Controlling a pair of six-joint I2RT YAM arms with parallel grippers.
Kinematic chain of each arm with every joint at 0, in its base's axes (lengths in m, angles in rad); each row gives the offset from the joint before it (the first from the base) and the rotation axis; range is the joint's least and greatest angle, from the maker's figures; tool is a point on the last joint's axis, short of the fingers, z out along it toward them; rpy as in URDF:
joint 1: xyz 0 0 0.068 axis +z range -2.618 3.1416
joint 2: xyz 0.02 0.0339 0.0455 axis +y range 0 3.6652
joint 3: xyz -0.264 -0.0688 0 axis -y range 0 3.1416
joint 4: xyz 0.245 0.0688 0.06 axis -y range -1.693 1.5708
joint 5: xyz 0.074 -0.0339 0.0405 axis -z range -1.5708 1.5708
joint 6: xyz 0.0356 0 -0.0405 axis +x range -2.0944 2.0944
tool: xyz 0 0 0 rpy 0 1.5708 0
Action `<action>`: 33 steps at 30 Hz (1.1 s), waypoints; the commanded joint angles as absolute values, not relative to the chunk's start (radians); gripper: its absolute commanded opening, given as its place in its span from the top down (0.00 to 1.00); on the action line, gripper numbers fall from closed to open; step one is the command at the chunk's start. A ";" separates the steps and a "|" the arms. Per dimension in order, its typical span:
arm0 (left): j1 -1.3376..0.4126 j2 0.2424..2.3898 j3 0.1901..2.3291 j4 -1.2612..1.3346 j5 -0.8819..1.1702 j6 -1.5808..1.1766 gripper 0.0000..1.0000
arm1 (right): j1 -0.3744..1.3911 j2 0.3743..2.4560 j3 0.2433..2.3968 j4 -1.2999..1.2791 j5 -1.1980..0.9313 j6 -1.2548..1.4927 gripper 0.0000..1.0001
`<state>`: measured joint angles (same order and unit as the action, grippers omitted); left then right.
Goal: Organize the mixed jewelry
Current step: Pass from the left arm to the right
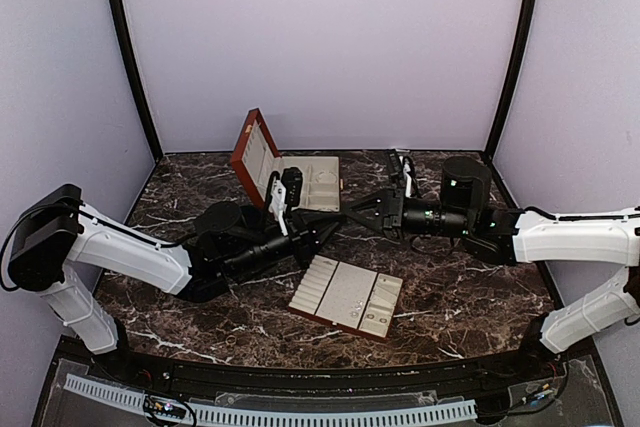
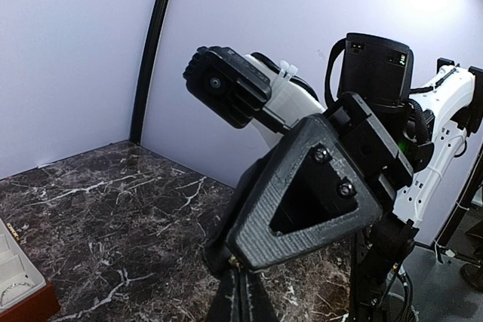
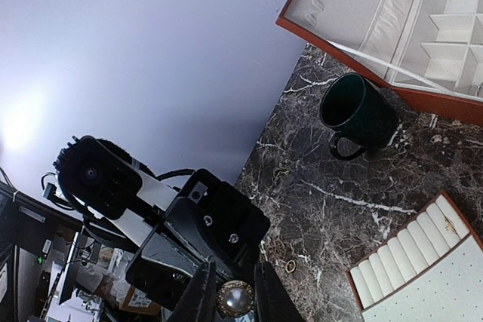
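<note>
The jewelry piece in play is a pearl stud with a gold rim (image 3: 235, 301). My right gripper (image 3: 233, 280) is closing on it, one finger on each side. My left gripper (image 2: 238, 273) is shut, with a gold bit of the stud at its tips. In the top view both grippers meet tip to tip above the table's middle, left gripper (image 1: 327, 231) and right gripper (image 1: 352, 215). In the left wrist view a broad black right finger (image 2: 260, 224) fills the centre. A small gold ring (image 3: 290, 265) lies loose on the marble.
The red-brown box (image 1: 262, 159) stands open at the back, lid up, with the dark green cup (image 3: 358, 111) in front of it. The cream slotted tray (image 1: 345, 295) lies near the front centre and holds a few small pieces. Purple walls close in three sides.
</note>
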<state>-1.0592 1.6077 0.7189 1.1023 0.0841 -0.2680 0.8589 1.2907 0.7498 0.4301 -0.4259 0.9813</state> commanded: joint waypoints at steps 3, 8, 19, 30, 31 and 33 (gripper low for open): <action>-1.068 1.569 0.722 1.098 0.063 -0.251 1.00 | 0.854 1.287 0.762 0.463 -0.435 0.980 0.86; -1.068 1.576 0.728 1.090 0.065 -0.250 1.00 | 0.855 1.285 0.759 0.468 -0.436 0.980 0.89; -1.069 1.594 0.738 1.065 0.083 -0.247 1.00 | 0.855 1.275 0.749 0.478 -0.428 0.974 0.98; -1.071 1.578 0.726 1.021 0.104 -0.260 0.87 | 0.853 1.265 0.745 0.409 -0.356 0.905 1.00; -1.071 1.575 0.723 1.019 0.104 -0.261 0.83 | 0.853 1.266 0.746 0.403 -0.348 0.902 1.00; -1.071 1.567 0.716 1.013 0.108 -0.261 0.78 | 0.853 1.269 0.745 0.401 -0.343 0.896 1.00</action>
